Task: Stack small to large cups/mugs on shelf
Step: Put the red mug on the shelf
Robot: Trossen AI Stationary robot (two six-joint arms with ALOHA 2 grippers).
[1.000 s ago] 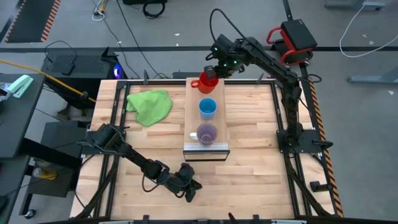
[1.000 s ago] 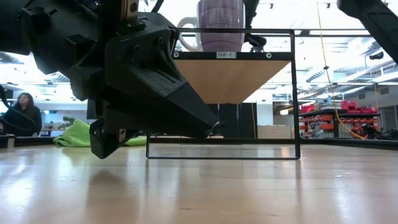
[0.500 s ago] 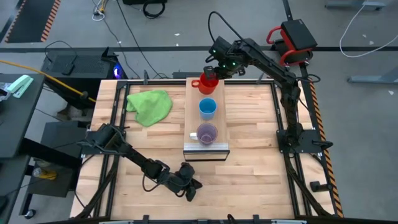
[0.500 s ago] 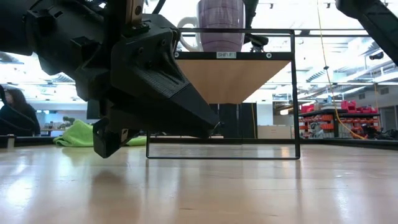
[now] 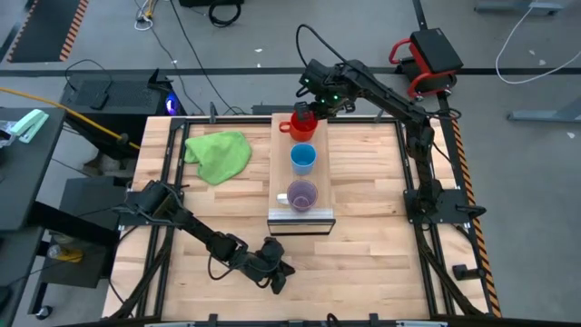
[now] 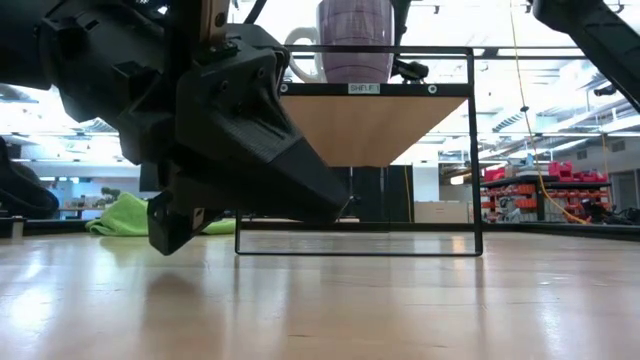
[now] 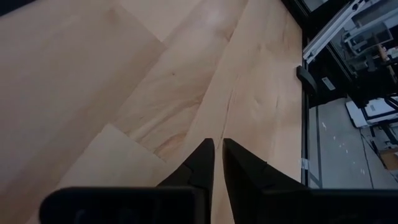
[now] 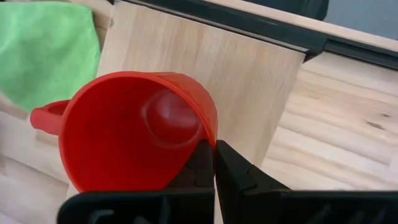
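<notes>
The red mug (image 5: 303, 126) is at the far end of the light-wood shelf (image 5: 320, 177), its handle (image 5: 283, 125) toward the table's left. The bright blue cup (image 5: 302, 158) stands upright mid-shelf. The translucent purple cup (image 5: 301, 194) stands near the shelf's silver strip end (image 5: 301, 218) and shows in the low view (image 6: 355, 40). My right gripper (image 5: 310, 113) is shut on the red mug. My left gripper (image 5: 278, 279) is shut and empty, low over the tabletop near the front edge. My right gripper pinches the red mug's rim (image 8: 213, 138) on the side opposite the handle (image 8: 46, 116), one finger (image 8: 200, 167) inside the mug and one outside. The fingers come from above and the far side. The mug's mouth faces up; whether its base rests on the shelf I cannot tell.
A green cloth (image 5: 220, 153) lies crumpled on the table at the far left, beside the shelf. The shelf stands raised on a thin black frame (image 6: 472, 150). Bare tabletop lies to the shelf's right (image 5: 372, 182) and along the near edge.
My right gripper has lowered the red mug a little, still shut on its rim. The mug's handle still points toward the table's left.
</notes>
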